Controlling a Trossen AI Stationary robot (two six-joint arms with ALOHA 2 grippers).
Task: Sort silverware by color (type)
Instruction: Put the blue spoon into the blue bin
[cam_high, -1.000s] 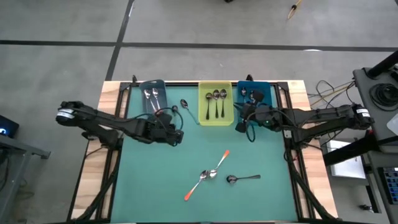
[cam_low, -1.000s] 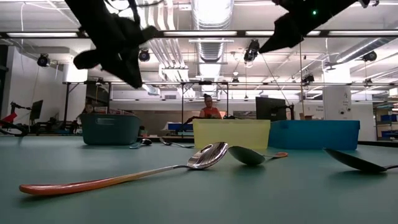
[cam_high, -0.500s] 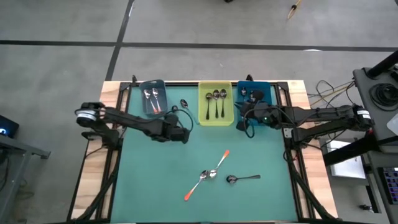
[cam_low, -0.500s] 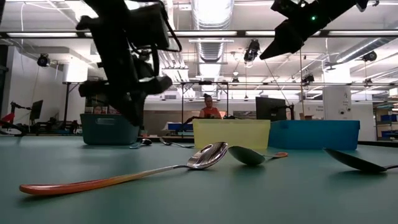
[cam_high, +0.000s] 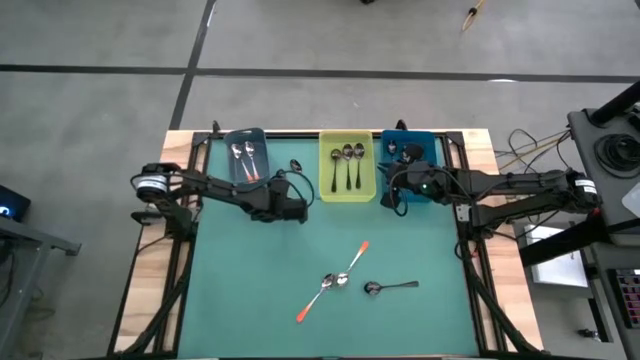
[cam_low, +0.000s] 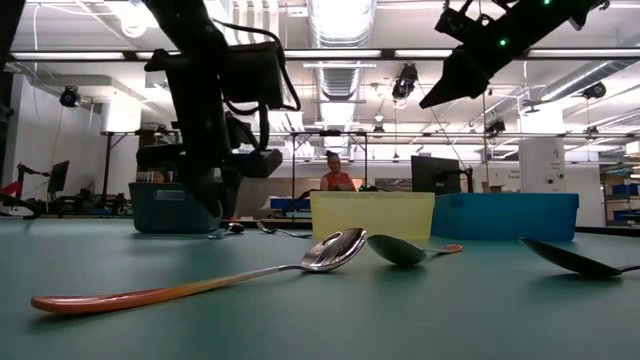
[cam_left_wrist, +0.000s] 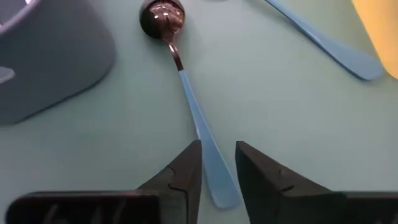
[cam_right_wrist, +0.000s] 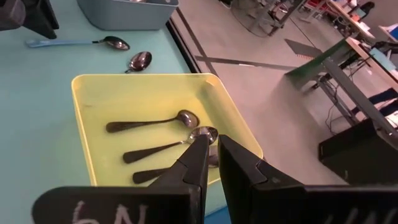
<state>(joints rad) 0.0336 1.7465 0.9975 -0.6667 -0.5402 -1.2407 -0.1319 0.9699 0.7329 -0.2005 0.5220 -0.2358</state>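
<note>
A pale-blue-handled spoon (cam_left_wrist: 186, 93) lies flat on the green table, its bowl (cam_high: 283, 177) near the grey bin (cam_high: 245, 150). My left gripper (cam_left_wrist: 217, 147) is low over the spoon's handle end, open, with one finger on each side of it; I cannot tell if they touch it. A second blue-handled spoon (cam_left_wrist: 323, 40) lies beside the yellow bin (cam_high: 347, 190). My right gripper (cam_right_wrist: 214, 155) hangs shut, with nothing in it, high over the yellow bin's right side. That bin holds three dark-handled spoons (cam_right_wrist: 149, 124).
Two orange-handled spoons (cam_high: 338, 280) lie crossed at the table's middle, with a dark spoon (cam_high: 392, 287) to their right. The grey bin holds spoons (cam_high: 243, 155). A blue bin (cam_high: 425, 148) stands at the far right. A person (cam_low: 335, 172) sits in the room beyond the table.
My left gripper has come down from high above the table to just over it. It has also gone toward the table's right and far edges, over the blue-handled spoon near the grey bin. The spoons have not moved.
</note>
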